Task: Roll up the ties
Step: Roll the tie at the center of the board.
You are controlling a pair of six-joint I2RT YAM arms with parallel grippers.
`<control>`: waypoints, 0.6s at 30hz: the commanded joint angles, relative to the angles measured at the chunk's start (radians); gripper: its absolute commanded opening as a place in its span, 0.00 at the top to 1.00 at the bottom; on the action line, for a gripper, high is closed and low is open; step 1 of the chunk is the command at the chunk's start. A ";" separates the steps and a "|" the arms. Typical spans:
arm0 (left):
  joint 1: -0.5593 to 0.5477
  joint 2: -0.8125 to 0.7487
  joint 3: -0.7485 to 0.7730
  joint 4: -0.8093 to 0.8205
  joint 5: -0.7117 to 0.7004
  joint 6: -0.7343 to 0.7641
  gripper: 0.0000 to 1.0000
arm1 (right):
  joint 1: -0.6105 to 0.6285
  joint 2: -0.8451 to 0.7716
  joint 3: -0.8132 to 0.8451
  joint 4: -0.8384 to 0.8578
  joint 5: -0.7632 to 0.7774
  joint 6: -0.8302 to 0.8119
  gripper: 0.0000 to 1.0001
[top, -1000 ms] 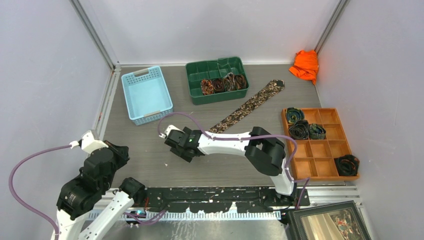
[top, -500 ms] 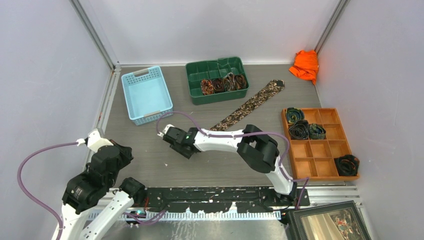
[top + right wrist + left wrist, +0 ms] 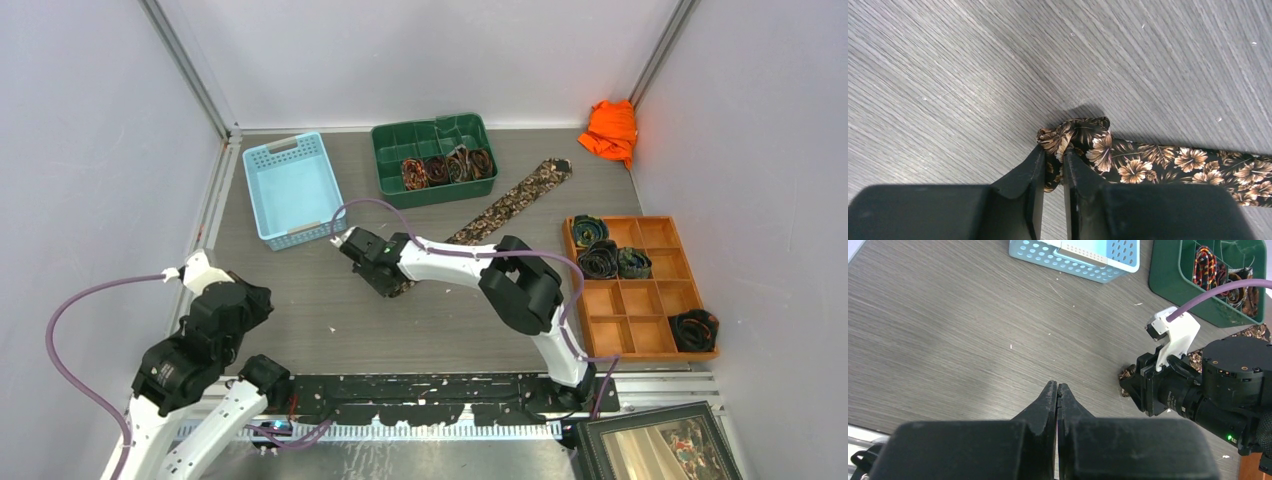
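**Rt gripper** (image 3: 1053, 156): jaws nearly together, nipping the narrow end of the tie (image 3: 1158, 162). The fabric is bunched there into a small first fold at the fingertips. The rest of the tie lies flat on the table (image 3: 300, 320), running diagonally away to its wide pointed end, which sits to the right of the green bin (image 3: 440, 197).

**Lt gripper** (image 3: 1057, 390): jaws pressed together, nothing in them, over bare table and apart from the tie.

**Risks, my judgement:**
1. The grip looks to be on the edge of the fold only. The fabric looks slick and may slip out when I turn the wrist.
2. The fold is lumpy, not a clean core, so the roll may go skewed or cone-shaped.
3. Nothing pins the free length, so the whole tie may drag w/ the gripper instead of winding.
4. The lt arm is too far off to steady the tie as placed.
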State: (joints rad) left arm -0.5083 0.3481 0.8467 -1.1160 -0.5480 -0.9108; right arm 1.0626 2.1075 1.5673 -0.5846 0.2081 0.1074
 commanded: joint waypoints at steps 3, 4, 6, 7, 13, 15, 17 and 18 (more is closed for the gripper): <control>0.004 0.073 -0.002 0.146 0.026 0.036 1.00 | -0.003 -0.078 0.029 0.003 -0.128 0.140 0.81; 0.004 0.087 -0.001 0.169 0.032 0.042 1.00 | -0.005 -0.084 0.040 -0.005 -0.155 0.168 0.82; 0.004 0.116 0.003 0.200 0.046 0.052 1.00 | -0.015 -0.091 0.058 -0.013 -0.237 0.225 0.82; 0.004 0.130 0.004 0.217 0.056 0.058 1.00 | -0.020 -0.094 0.057 -0.006 -0.265 0.254 0.82; 0.004 0.211 0.013 0.316 0.103 0.088 1.00 | -0.084 -0.143 -0.021 0.118 -0.454 0.419 0.83; 0.004 0.237 0.016 0.341 0.116 0.096 1.00 | -0.116 -0.164 -0.059 0.171 -0.526 0.467 0.83; 0.004 0.260 0.018 0.364 0.133 0.100 1.00 | -0.152 -0.173 -0.099 0.213 -0.604 0.526 0.83; 0.004 0.275 0.018 0.374 0.138 0.101 1.00 | -0.168 -0.174 -0.119 0.237 -0.653 0.552 0.83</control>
State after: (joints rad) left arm -0.5083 0.5888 0.8448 -0.8566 -0.4442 -0.8394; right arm 0.9558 2.0117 1.4998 -0.4820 -0.2363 0.5056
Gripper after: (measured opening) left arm 0.006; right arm 0.195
